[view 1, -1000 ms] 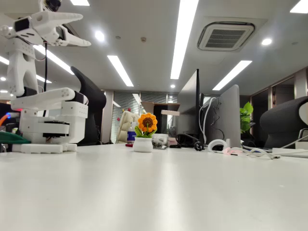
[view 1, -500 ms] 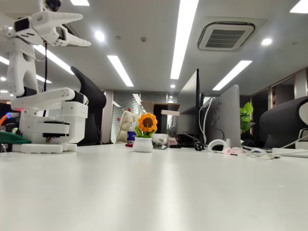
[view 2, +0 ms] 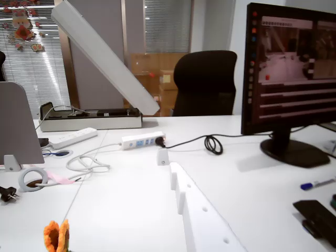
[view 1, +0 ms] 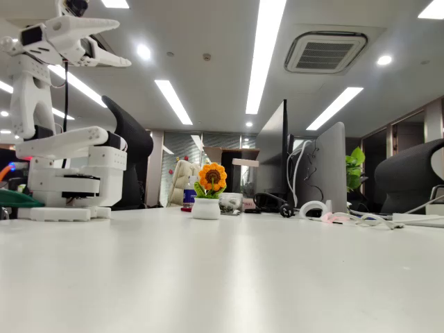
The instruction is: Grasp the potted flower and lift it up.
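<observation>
The potted flower [view 1: 210, 189], a crocheted sunflower with orange-yellow petals, a brown centre and green leaves, stands upright in its small white pot on the white table [view 1: 229, 277], right of the arm's base. My white gripper [view 1: 123, 44] is raised high at the top left, well above and to the left of the flower, open and empty. In the wrist view the gripper [view 2: 164, 139] has its jaws spread wide, and only the flower's orange petals [view 2: 56, 237] peek in at the bottom left edge, below the fingers.
Behind the flower stand monitor backs [view 1: 326, 170], cables, a white ring [view 1: 313, 208] and a leafy green plant [view 1: 355, 166]. In the wrist view a power strip [view 2: 143, 140], a cable coil [view 2: 212, 144] and a monitor [view 2: 291, 79] sit further along the table [view 2: 121, 205].
</observation>
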